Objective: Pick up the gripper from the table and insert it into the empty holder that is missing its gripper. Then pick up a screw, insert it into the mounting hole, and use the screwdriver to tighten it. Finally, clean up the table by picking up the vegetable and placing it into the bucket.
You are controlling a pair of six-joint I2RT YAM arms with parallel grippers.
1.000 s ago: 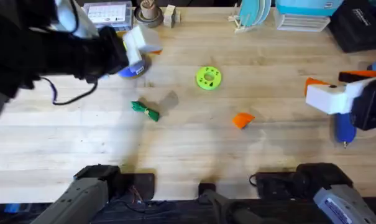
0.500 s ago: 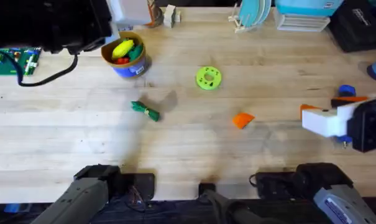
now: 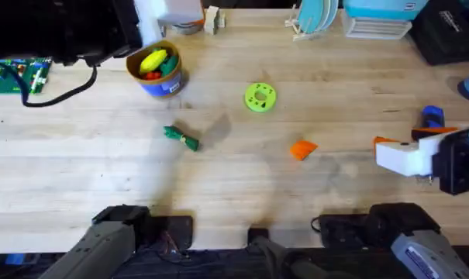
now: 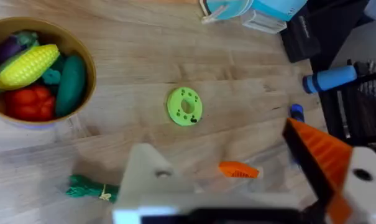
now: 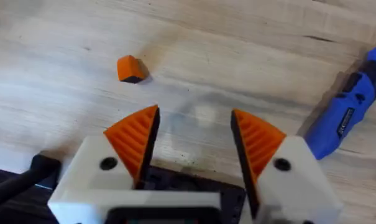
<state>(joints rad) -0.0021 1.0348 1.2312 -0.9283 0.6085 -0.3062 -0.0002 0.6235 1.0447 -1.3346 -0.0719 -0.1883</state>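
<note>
Orange wedge (image 5: 130,68): loose on the table, ahead of the right gripper (image 5: 194,134), jaws spread, empty.
Screwdriver (image 5: 348,115): partly cut off.
Left gripper (image 4: 237,186): jaws apart, empty.

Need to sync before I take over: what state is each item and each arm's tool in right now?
Small loose orange ribbed plastic wedge: lying on the table, untouched.
Slim blue pen-shaped screwdriver: lying flat on the table.
Tiny green leafy toy vegetable: on the table, outside the bucket.
Round blue bucket with tan rim: upright, holding toy food.
Right tool: open, empty.
Left tool: one finger lacks its orange pad.
</note>
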